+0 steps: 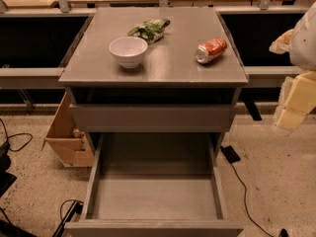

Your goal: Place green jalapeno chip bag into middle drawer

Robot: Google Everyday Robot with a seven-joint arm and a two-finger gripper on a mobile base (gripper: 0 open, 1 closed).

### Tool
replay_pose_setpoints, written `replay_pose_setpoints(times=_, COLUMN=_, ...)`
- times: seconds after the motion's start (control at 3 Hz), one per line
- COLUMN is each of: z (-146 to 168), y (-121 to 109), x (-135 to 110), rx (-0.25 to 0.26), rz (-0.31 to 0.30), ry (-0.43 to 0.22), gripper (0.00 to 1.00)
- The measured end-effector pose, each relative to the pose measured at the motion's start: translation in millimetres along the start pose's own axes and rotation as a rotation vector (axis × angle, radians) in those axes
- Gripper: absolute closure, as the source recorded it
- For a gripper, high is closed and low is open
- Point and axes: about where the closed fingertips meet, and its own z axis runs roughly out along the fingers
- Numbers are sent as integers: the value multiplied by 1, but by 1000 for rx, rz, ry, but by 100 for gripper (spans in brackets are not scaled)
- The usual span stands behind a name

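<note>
The pincer [294, 105] (open or closed, I cannot tell) hangs at 3 o'clock, beside the desk [173, 65]. On the desk: soda can [211, 50] on its side, white bowl [128, 51], green jalapeno chip bag [149, 29] at the bowl's 1 o'clock. At 6 o'clock, the middle drawer [91, 181] stands open.

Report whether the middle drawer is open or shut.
Open. The middle drawer is pulled out, its bare floor showing, nothing inside. The gripper hangs at the picture's right edge, away from it.
</note>
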Motion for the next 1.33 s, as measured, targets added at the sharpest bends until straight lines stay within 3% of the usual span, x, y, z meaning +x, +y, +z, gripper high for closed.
replay_pose_setpoints(times=0.33, z=0, y=0, x=0, rx=0, rz=0, ry=0, gripper=0)
replay_pose_setpoints(times=0.67, z=14, y=-51, x=5, rx=96, rz=-32, ry=-89, gripper=0)
replay_pose_setpoints(times=1.0, z=27, y=-126, x=11, rx=233, rz=-90, ry=-212, gripper=0)
replay_pose_setpoints(times=1.33, z=31, y=-187, x=-9, rx=300, rz=-128, ry=-297, gripper=0)
